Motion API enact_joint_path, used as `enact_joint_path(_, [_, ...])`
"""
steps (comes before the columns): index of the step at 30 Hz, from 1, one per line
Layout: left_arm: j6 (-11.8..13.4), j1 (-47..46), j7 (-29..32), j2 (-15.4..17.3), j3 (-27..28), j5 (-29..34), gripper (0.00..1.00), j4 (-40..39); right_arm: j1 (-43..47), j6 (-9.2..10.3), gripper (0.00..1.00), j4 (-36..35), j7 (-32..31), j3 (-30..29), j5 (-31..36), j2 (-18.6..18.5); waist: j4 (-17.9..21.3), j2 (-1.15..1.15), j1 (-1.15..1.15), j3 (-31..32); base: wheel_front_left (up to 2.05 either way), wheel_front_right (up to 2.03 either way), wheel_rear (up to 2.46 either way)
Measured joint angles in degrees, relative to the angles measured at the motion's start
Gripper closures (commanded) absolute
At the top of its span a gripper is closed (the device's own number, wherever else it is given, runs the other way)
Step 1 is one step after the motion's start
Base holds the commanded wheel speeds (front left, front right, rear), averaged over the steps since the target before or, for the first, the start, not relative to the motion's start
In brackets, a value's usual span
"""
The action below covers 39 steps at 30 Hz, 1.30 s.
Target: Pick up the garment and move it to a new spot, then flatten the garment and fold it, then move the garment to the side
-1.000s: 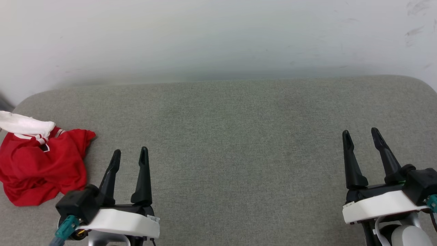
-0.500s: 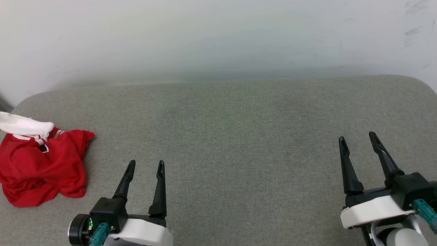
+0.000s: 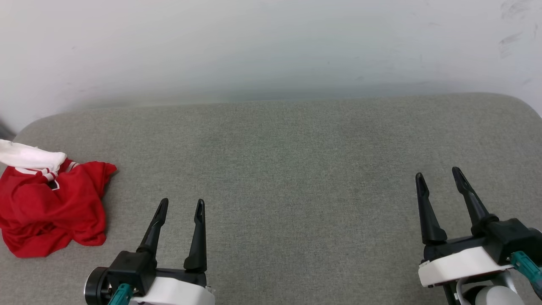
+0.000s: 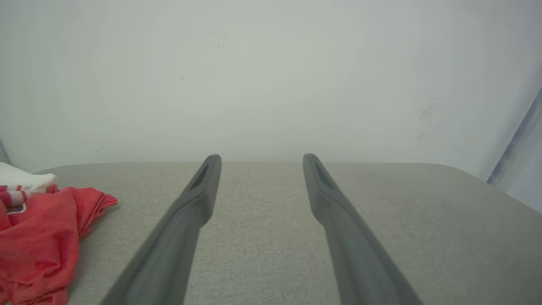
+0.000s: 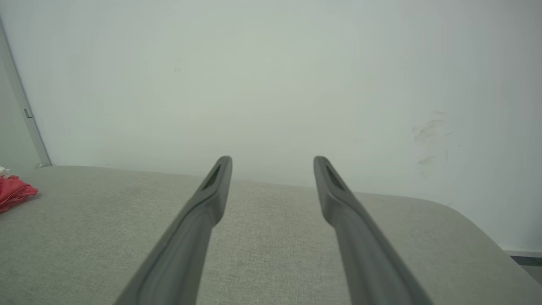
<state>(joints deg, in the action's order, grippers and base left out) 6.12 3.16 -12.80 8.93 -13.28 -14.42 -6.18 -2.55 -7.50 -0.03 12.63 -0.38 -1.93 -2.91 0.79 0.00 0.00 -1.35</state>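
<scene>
The garment [image 3: 51, 207] is seen crumpled in a red heap, a white sleeve uppermost, at the left edge of the pad [image 3: 296, 161]; it lies near the left gripper [image 3: 181, 203], on that gripper's outer side, and is not touched by it; the right gripper [image 3: 438, 173] is set well apart from it, at the far right; the pad is grey, woven and round-cornered, and is backed by a pale, faintly scuffed wall [image 3: 271, 42]; both grippers are held with fingers spread apart, and nothing is gripped between them.
</scene>
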Motion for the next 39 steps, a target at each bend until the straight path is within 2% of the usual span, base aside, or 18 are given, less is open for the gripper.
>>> enact_joint_path(8, [-6.72, 1.9, -0.77, -3.86, 5.9, 2.54, 0.0, 0.21, 0.35, -0.01, 0.0, 3.01, 1.03, 1.2, -5.55, 0.02, -0.04, 0.0, 0.0, 0.27, 0.0, 0.0, 0.0])
enact_joint_path(13, [-9.62, 2.76, -1.34, -5.09, 7.99, 5.0, 0.0, 1.64, 0.39, 0.0, 0.0, 4.25, 1.51, 1.26, -5.6, -0.01, 0.05, 0.0, 0.0, 0.47, 0.0, 0.0, 0.0])
enact_joint_path(22, [-11.41, 3.36, -2.12, -5.88, 8.67, 9.28, 0.0, 4.16, 0.35, 0.0, 0.0, 6.58, 2.45, 1.38, -3.07, -0.01, 0.15, 0.0, 0.0, 0.42, 0.0, 0.0, 0.0])
enact_joint_path(39, [-12.16, 3.03, -2.26, -5.98, 8.92, 8.79, 0.0, 5.03, 0.29, 0.0, 0.0, 7.9, 2.45, 1.85, -3.64, -0.01, -1.13, 0.0, 0.0, 0.13, 0.0, 0.0, 0.0])
